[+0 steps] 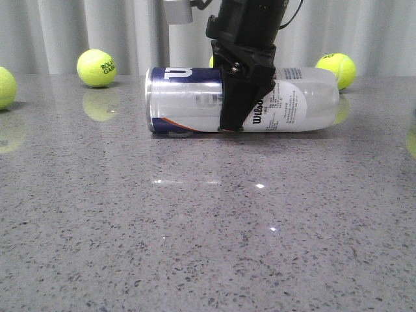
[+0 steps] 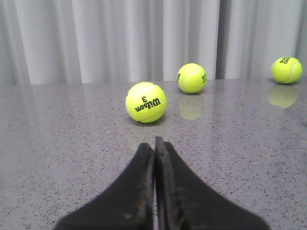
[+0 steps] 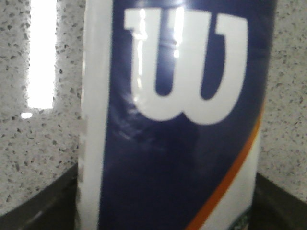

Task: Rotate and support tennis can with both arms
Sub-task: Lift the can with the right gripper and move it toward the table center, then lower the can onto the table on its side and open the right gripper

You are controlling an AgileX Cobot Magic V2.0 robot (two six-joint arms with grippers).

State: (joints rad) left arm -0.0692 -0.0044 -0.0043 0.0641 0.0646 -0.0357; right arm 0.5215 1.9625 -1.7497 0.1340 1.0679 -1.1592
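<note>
Right fingers grip can mid, hiding label; left fingers closed, empty, over bench.

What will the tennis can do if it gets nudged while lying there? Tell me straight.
The tennis can lies on its side on the smooth table, so it would probably roll if released. It looks empty and clear, so likely light. Its glossy label may slip in the right gripper, which straddles it.
</note>
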